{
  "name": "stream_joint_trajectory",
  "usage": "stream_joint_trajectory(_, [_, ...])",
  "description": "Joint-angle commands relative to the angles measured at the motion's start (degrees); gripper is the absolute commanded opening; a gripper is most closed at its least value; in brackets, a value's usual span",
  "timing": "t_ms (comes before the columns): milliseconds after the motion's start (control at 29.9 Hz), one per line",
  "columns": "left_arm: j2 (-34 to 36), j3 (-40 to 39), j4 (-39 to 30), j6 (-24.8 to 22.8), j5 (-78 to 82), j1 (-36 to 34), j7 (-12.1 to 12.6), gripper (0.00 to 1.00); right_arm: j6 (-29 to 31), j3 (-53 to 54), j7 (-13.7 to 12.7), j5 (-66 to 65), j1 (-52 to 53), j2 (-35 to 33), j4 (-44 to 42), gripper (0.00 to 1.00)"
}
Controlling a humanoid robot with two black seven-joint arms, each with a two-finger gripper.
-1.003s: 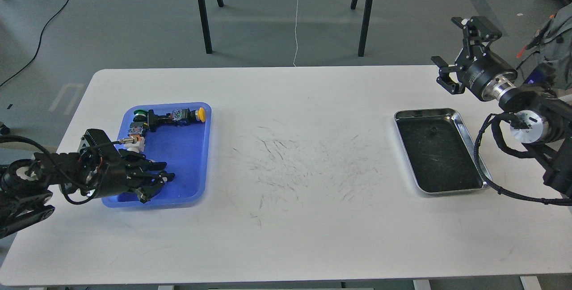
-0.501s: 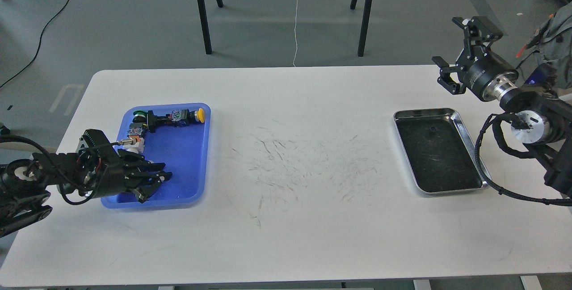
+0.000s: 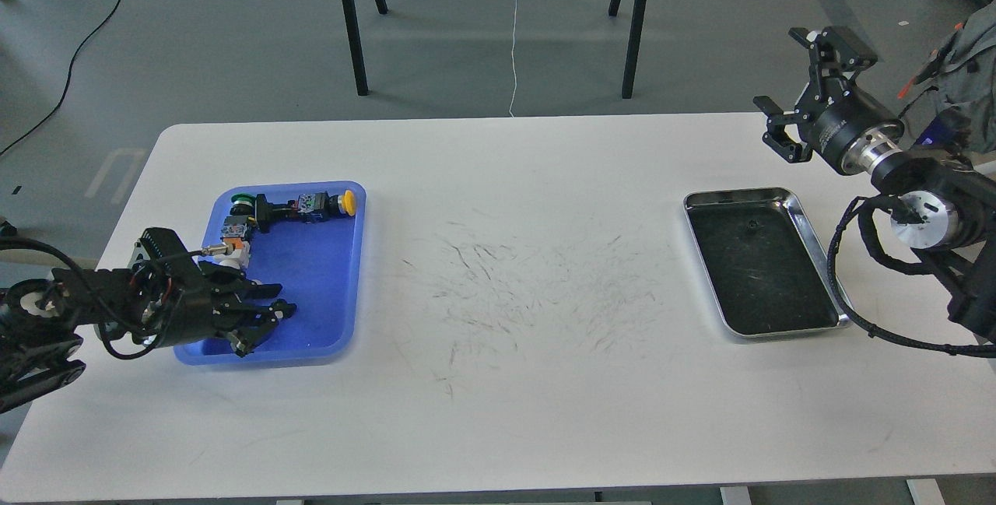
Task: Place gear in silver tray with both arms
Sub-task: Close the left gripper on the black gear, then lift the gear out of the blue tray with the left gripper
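The silver tray (image 3: pixel 759 271) lies on the right of the white table, its dark floor bare except for a small dark speck near the far end. My right gripper (image 3: pixel 801 85) is open and empty, raised beyond the tray's far right corner. My left gripper (image 3: pixel 268 314) reaches into the near left part of the blue tray (image 3: pixel 327 271), low over its floor, with its fingers apart. I cannot pick out the gear. A white part (image 3: pixel 233 256) shows just behind the left gripper, partly hidden by it.
The far end of the blue tray holds several parts: a yellow-capped push button (image 3: pixel 342 201), a green-ringed piece (image 3: pixel 243 198) and a block with an orange and white part. The scratched table middle (image 3: pixel 529 287) lies between the two trays. Black stand legs (image 3: pixel 354 22) rise beyond the table.
The left gripper has drawn slightly left and lower within the blue tray. The right arm holds its pose. The whole view has shifted a little.
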Motion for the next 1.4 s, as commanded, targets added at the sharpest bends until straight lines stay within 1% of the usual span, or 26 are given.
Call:
stream_joint_trajectory(0, [0.2, 2.02, 0.1, 0.0, 0.04, 0.02, 0.07, 0.35, 0.0, -0.01, 0.0, -0.04, 0.01, -0.01, -0.01, 0.98])
stream_joint_trajectory(368, [-0.06, 1.85, -0.16, 0.35, 0.22, -0.24, 0.07, 0.2, -0.09, -0.01, 0.0, 0.05, -0.08, -0.18, -0.01, 0.98])
stream_joint_trajectory(434, [-0.15, 1.76, -0.16, 0.43, 0.13, -0.5, 0.07, 0.19, 0.0, -0.01, 0.0, -0.04, -0.08, -0.27, -0.01, 0.98])
stream_joint_trajectory(568, [0.02, 1.06, -0.6, 0.35, -0.31, -1.21, 0.07, 0.19, 0.0, -0.01, 0.0, -0.04, -0.08, -0.27, -0.09, 0.98])
stream_joint_trajectory(668, [0.29, 0.97, -1.04, 0.35, -0.4, -3.05, 0.07, 0.19, 0.0, -0.01, 0.0, -0.04, -0.08, -0.36, -0.18, 0.98])
stream_joint_trajectory(1136, [4.77, 0.62, -5.96, 0.17, -0.49, -8.94, 0.07, 0.2, 0.0, -0.01, 0.08, 0.05, -0.16, -0.18, -0.45, 0.98])
stream_joint_trajectory(1270, [4.95, -2.1, -6.67, 0.09, -1.01, -10.52, 0.07, 0.2, 0.0, -0.01, 0.08, -0.04, -0.16, -0.09, -0.53, 0.98])
stream_joint_trajectory(1370, [4.68, -5.08, -6.93, -0.09, -4.6, -10.79, 0.07, 0.2, 0.0, -0.01, 0.08, -0.04, -0.16, -0.09, -0.53, 0.98])
